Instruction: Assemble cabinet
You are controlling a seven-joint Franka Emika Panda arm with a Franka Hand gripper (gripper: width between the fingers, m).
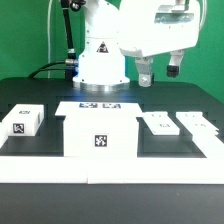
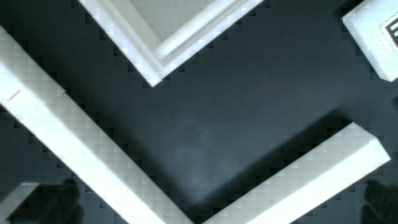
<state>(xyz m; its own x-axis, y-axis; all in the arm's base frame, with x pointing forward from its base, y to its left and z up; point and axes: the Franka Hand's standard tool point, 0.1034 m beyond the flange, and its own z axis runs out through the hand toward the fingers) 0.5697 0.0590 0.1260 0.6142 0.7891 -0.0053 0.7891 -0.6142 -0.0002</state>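
1. The cabinet [image 1: 98, 135], a white boxy body with a square tag on its front face, stands on the dark counter [image 1: 40, 92], at about 6 o'clock in the exterior view.
2. The end effector [image 1: 160, 72] hangs above the counter at about 1 o'clock from the cabinet. Its fingers are spread wide with nothing between them.
3. A small white tagged block [image 1: 22, 122] lies at 9 o'clock from the cabinet, apart from it.
4. At 3 o'clock lie the inner flat panel [image 1: 158, 122] and the outer flat panel [image 1: 197, 122], side by side and not touching.
5. The marker board [image 1: 100, 104] lies just behind the cabinet at 12 o'clock, in front of the robot base [image 1: 100, 55].
6. The wrist view shows a long white strip [image 2: 75, 140] crossing the dark counter. I cannot tell which part it belongs to.
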